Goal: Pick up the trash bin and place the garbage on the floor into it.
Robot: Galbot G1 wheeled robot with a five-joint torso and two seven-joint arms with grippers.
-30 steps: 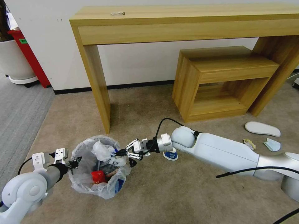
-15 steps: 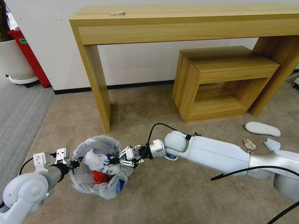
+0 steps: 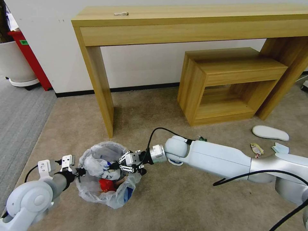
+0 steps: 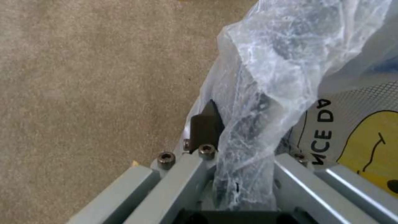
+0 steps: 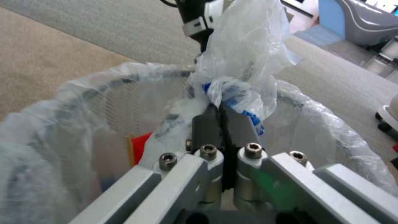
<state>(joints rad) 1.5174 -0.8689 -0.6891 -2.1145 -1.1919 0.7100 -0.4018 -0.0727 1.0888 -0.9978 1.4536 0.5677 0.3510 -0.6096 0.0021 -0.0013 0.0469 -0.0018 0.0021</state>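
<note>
Carpet [image 3: 179, 199], beige short-pile, carries the small round bag-lined trash bin [image 3: 106, 175] near the tall wooden table's leg [image 3: 99, 86]. Left gripper [image 3: 78, 171] clamps its rim; right gripper [image 3: 114, 166], above the opening, pinches a crumpled clear blue-printed wrapper [image 5: 240, 68].
</note>
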